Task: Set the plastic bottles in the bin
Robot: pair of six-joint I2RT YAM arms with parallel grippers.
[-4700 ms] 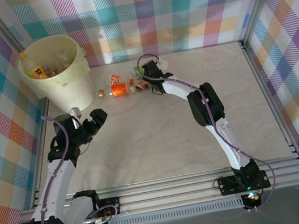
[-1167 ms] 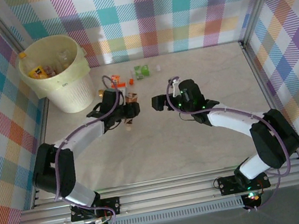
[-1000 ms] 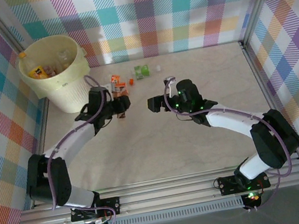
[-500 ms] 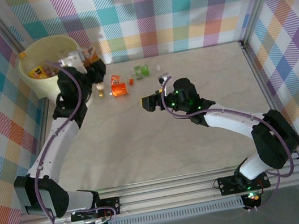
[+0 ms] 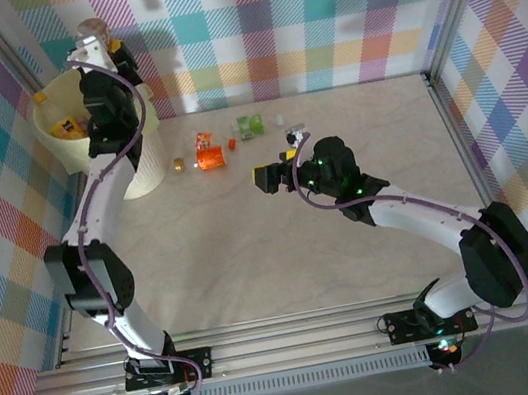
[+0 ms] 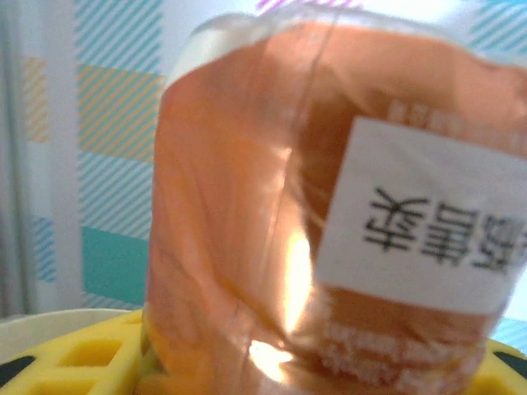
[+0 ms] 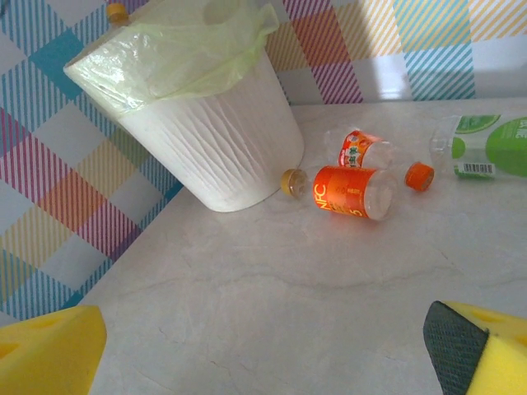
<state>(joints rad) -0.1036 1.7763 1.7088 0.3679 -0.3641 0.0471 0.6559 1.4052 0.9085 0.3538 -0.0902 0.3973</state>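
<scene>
My left gripper (image 5: 107, 49) is raised over the pale-yellow bin (image 5: 142, 167) at the back left, shut on a plastic bottle (image 5: 93, 29). In the left wrist view this bottle (image 6: 272, 206) has an orange-brown label with a white sticker and sits between the yellow pads (image 6: 74, 362). On the table lie an orange-labelled bottle (image 5: 207, 152), a second one (image 7: 362, 148) behind it, and a green-labelled bottle (image 5: 250, 126). My right gripper (image 5: 275, 170) hovers open over bare table, short of the orange bottle (image 7: 354, 191) and the bin (image 7: 214, 140).
A yellow cap and an orange cap (image 5: 231, 144) are on the two orange-labelled bottles. Bottles fill part of the bin, one with a yellow cap (image 7: 119, 12). Checked walls close the back and sides; open table lies in the middle and right.
My right arm has lifted the bottle off the table and passed it to my left, which swung it left and raised it above the bin. The right gripper rose and drew back, opening wider.
</scene>
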